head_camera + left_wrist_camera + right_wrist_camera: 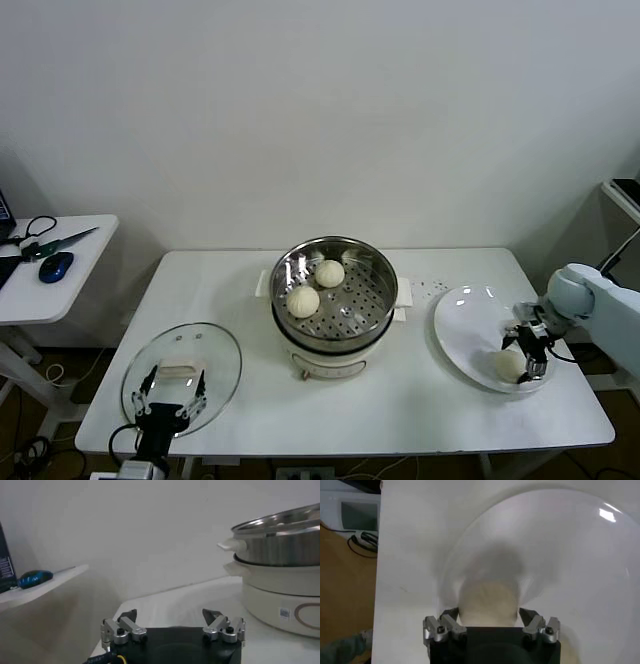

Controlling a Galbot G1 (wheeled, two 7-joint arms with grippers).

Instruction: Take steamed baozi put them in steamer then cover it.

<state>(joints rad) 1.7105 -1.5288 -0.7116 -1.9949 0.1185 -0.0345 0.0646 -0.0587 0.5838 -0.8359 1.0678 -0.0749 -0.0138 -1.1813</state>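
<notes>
Two cream-white dough buns (pixel 316 287) sit in the shiny perforated steel steamer basket (pixel 375 290). On the flat white plate (pixel 462 330), the right gripper (pixel 527 357) straddles a third bun (pixel 508 365), fingers apart. The left gripper (pixel 172 398) hangs open above the clear glass lid (pixel 215 355).

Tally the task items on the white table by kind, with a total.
Baozi: 4, two in the steamer, two on the plate, one of them between the right gripper's fingers
Steamer: 1
Glass lid: 1
Plate: 1
Total: 7

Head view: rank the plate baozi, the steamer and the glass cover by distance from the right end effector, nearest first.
From the right end effector:
1. Plate baozi, right at its fingers, table's right.
2. Steamer, table's centre.
3. Glass cover, front left, by the left end effector.
</notes>
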